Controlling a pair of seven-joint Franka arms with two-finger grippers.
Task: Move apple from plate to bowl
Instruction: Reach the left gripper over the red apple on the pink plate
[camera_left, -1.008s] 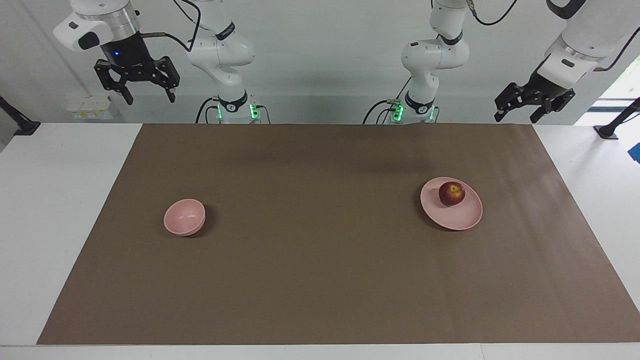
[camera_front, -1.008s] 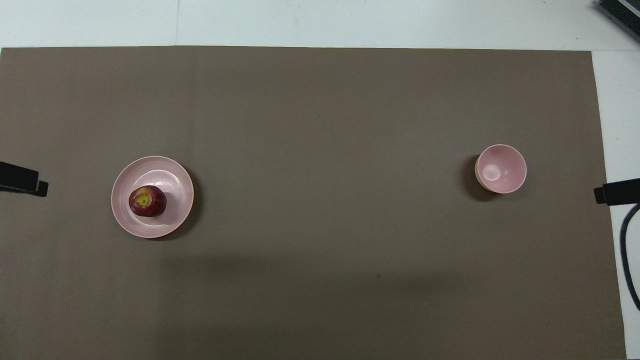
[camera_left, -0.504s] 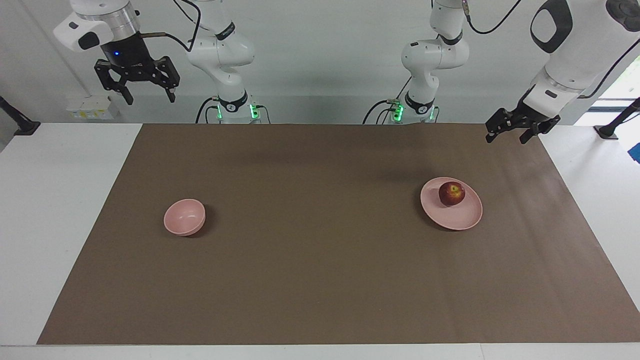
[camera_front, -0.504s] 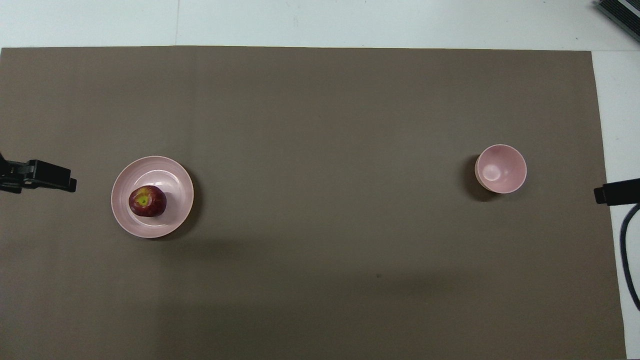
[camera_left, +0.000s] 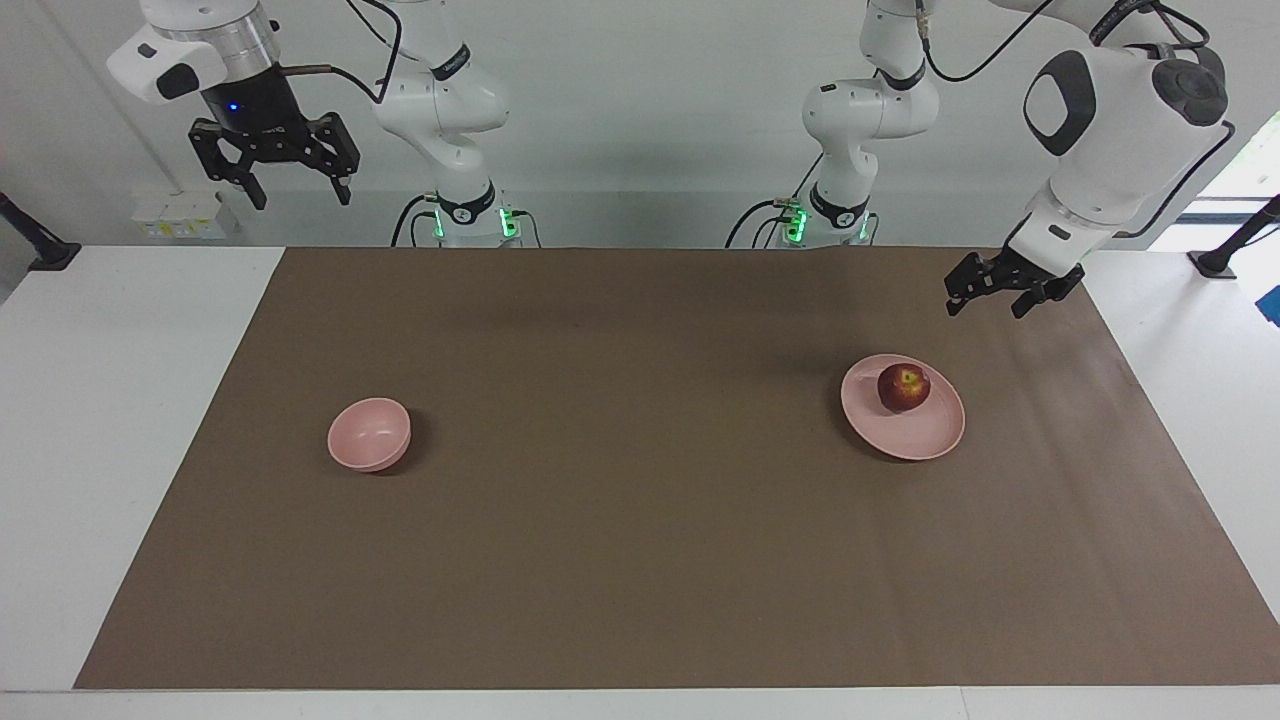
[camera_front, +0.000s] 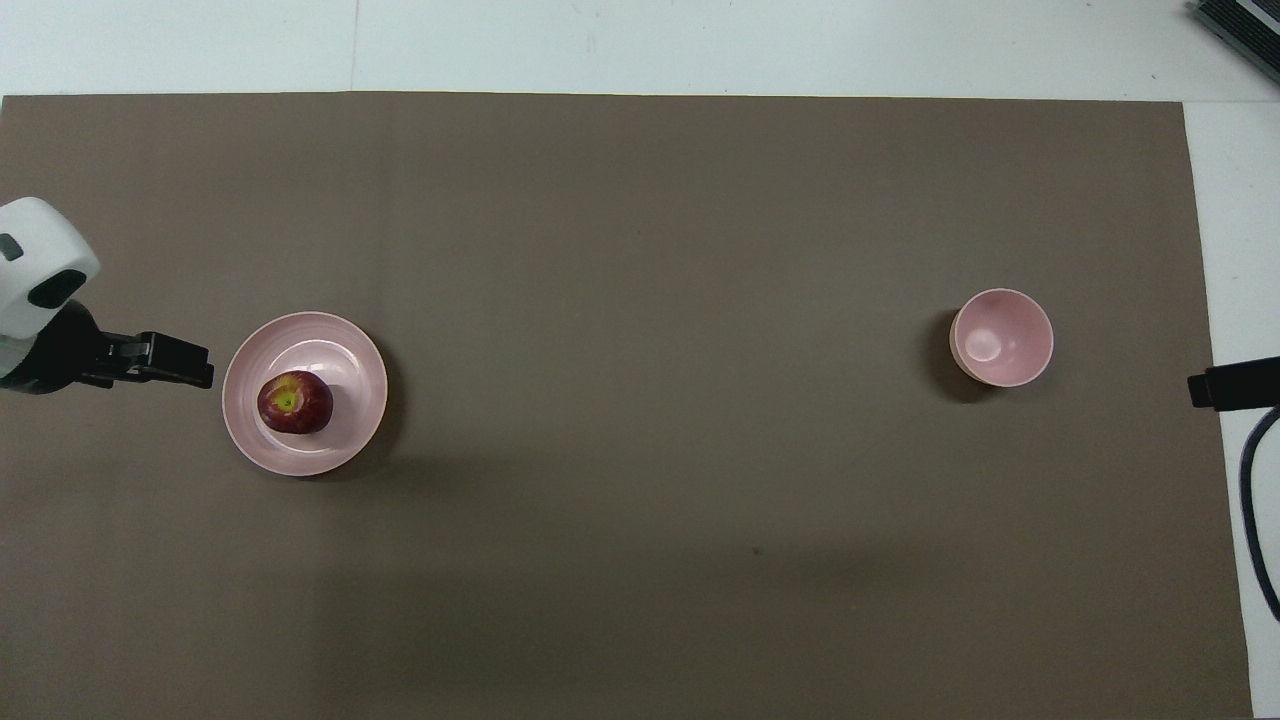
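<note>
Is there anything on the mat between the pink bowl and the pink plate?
Nothing: only bare brown mat lies between the small deep pink bowl and the wide pink plate, clearest overhead.

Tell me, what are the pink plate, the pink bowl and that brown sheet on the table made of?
The plate and the bowl look like matte plastic or melamine: even pale pink with only soft highlights, though glazed ceramic cannot be ruled out. The brown sheet looks like paper or thin card: flat, dull, with straight cut edges and faint creases. The apple on the plate looks real, though that is uncertain.
</note>
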